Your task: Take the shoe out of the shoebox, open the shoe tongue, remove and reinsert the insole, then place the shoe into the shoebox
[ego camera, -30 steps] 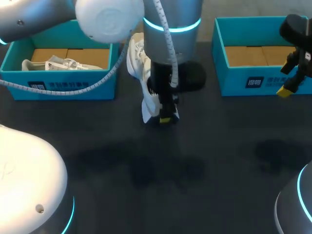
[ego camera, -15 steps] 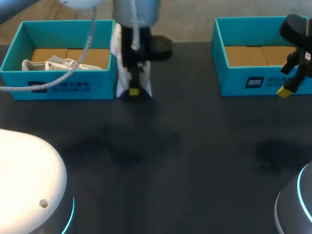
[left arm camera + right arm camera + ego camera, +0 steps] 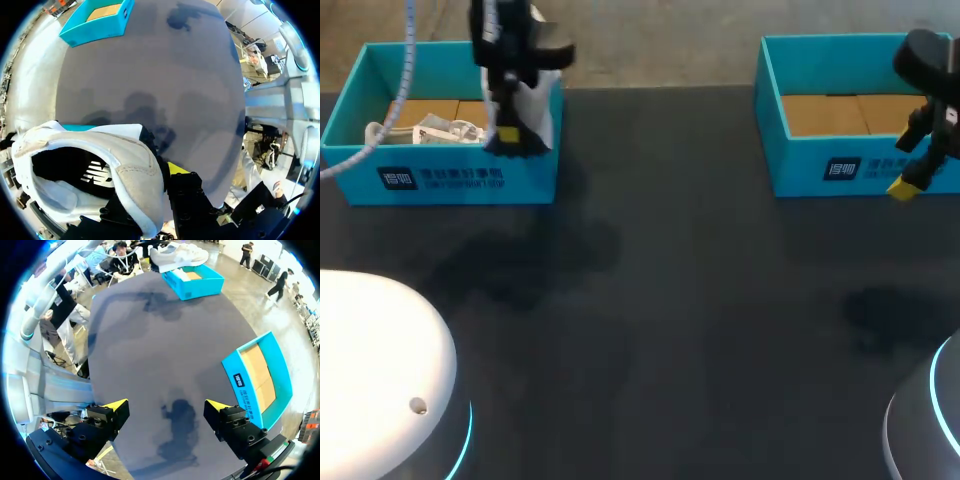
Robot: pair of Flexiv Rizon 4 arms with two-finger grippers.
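My left gripper (image 3: 507, 138) is shut on the white shoe (image 3: 538, 108), which hangs roughly level over the right end of the left teal shoebox (image 3: 440, 180). In the left wrist view the shoe (image 3: 100, 165) fills the space by my left gripper (image 3: 161, 181); its collar wall is pinched, its dark opening shows, and one yellow fingertip (image 3: 175, 168) shows beside it. My right gripper (image 3: 910, 178) hangs open and empty at the front of the right shoebox (image 3: 840, 165). The right wrist view has the open right gripper (image 3: 166, 406) over bare table, with the shoe (image 3: 177, 255) far ahead above the left shoebox (image 3: 197, 282).
A white crumpled item (image 3: 425, 130) lies on the cardboard floor of the left shoebox. The right shoebox (image 3: 260, 375) shows only its cardboard floor. Dark table (image 3: 700, 300) stretches between the two boxes, and the arm bases stand at the near corners.
My left arm has carried the shoe from the table's middle back and to the left, ending over the left shoebox. The right arm has not moved.
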